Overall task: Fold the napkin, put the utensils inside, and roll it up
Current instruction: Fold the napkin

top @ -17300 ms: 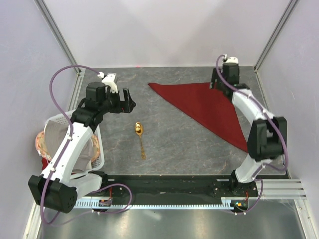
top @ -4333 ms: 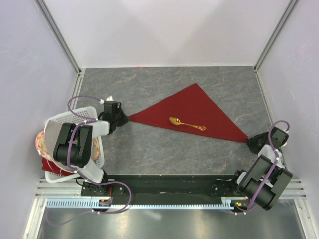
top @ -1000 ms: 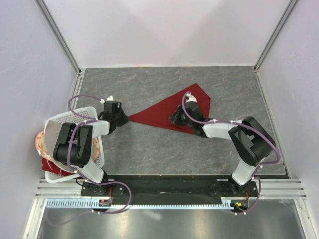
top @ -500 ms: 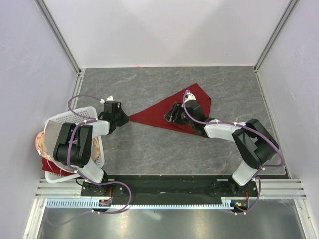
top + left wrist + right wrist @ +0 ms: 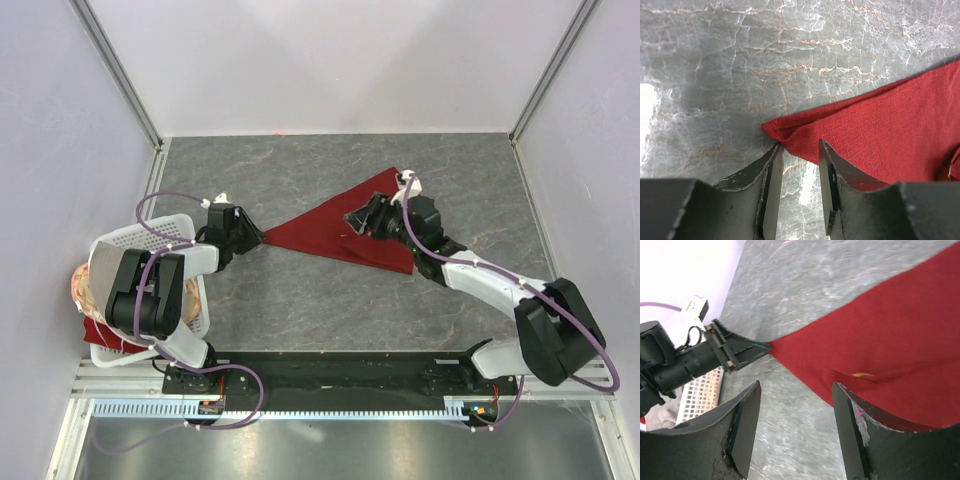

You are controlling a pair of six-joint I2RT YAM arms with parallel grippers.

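Left pincer (image 5: 800, 146) narrowly parted at napkin (image 5: 320, 235) tip; right pincer (image 5: 796, 384) wide, empty, nearer spoon (image 5: 861, 374) under flap; long axis left-right.

Maroon napkin (image 5: 332, 230) — folded over, gold utensil (image 5: 861, 374) peeking out

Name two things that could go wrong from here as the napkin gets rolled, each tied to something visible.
1. The left gripper straddles the napkin at its rumpled corner, jaws apart, so the cloth may slip or bunch during rolling.
2. Only a glint of the spoon peeks from under the fold near the open right gripper; it may slide out.
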